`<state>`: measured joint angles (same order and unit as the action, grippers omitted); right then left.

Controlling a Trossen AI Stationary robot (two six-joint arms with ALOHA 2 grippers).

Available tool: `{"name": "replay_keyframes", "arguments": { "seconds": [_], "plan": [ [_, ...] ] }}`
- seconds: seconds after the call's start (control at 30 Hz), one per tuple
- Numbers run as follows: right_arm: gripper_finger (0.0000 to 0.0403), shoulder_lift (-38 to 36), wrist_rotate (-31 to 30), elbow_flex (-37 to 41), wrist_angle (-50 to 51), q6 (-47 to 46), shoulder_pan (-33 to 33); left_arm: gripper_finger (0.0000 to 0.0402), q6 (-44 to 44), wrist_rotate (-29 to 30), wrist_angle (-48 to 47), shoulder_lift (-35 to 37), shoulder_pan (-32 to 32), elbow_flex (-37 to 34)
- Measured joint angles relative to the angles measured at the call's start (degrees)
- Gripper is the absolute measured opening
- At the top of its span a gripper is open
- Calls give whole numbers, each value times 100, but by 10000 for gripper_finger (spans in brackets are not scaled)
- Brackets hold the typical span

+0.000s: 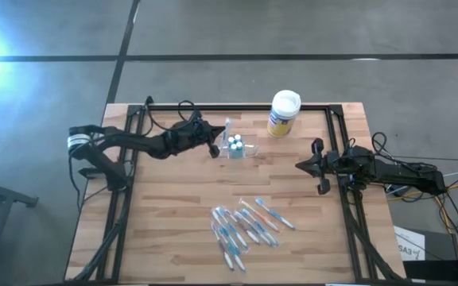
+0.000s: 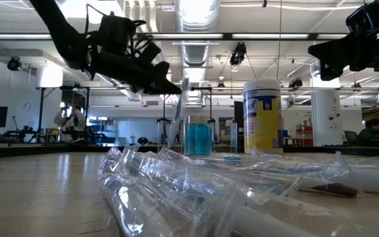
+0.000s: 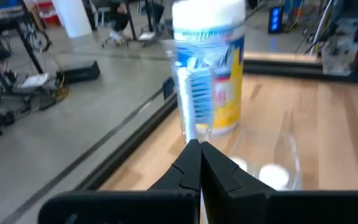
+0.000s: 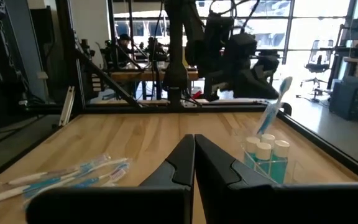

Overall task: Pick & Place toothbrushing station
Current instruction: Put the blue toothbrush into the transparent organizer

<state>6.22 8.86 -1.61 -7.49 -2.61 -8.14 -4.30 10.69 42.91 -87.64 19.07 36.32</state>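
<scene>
The see-through cup stands on the table at the far middle, with small white-capped tubes in it. My left gripper is at the cup's left side, shut on a wrapped blue-white toothbrush that stands nearly upright beside the cup. I cannot tell whether the brush's lower end is inside the cup. More wrapped toothbrushes lie loose on the table nearer the front. My right gripper waits shut at the table's right edge, touching nothing. My left gripper pinches the toothbrush just below its bristle head between its two fingertips. The fingers come about level from the table's left and lie across the brush. The head sticks up above the fingers. The handle hangs down, slightly tilted, beside the cup.
A yellow canister with a white lid stands at the far edge, just right of the cup. A black frame runs around the table. The pile of wrapped toothbrushes fills the near middle.
</scene>
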Motion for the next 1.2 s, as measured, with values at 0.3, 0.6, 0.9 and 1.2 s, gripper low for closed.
{"name": "replay_keyframes", "arguments": {
  "seconds": [0.3,0.6,0.9,1.2],
  "plan": [
    [8,21,2,0,0,-27,0,0,384,152,34,-233,-10,-235],
    [8,44,0,0,-7,-20,0,21,875,156,79,-211,-6,-447],
    [8,46,0,0,-7,-22,0,116,915,-423,-105,66,-15,-461],
    [8,76,0,0,2,-22,0,189,905,-802,-1264,1595,-80,-464]
  ]
}}
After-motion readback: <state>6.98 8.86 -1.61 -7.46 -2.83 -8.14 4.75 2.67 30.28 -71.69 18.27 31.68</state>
